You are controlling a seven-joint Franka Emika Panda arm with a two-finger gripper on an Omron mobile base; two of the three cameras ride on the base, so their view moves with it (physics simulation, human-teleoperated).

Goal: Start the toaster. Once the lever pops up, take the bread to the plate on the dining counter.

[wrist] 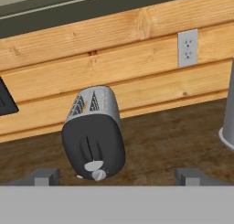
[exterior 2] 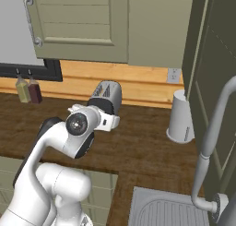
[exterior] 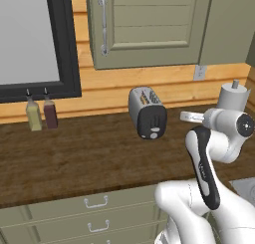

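Observation:
The silver-grey toaster stands on the dark wood worktop against the plank wall, its black end panel facing me. The grey lever sits low on that panel, just above the round knob. Thin tan slivers of bread show in the slots. My gripper is open, a short way in front of the toaster's end panel and apart from it, with nothing between the fingertips. The plate and the dining counter are out of view.
Two bottles stand at the back left under a dark window frame. A white cylinder stands right of the toaster, below a wall outlet. A ribbed sink drainboard lies at the right. Cabinets hang overhead.

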